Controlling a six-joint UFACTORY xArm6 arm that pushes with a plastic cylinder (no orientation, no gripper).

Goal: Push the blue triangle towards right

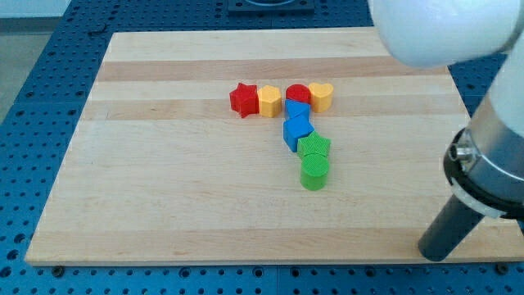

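In the camera view, our tip [434,250] rests near the wooden board's [164,205] right near corner, well apart from every block; a bare rod, it has no fingers to clench or release. The blue triangle [297,109] sits mid-board, touching the red circle [296,93] behind it and a second blue block [296,131] in front. Farther left lie a red star [242,99] and yellow hexagon [269,100]; a yellow heart [321,95] sits right. Nearer us are a green star [314,147] and green cylinder [314,173].

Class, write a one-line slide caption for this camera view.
My tip rests at the board's lower right, well apart from the blue triangle in the central block cluster.
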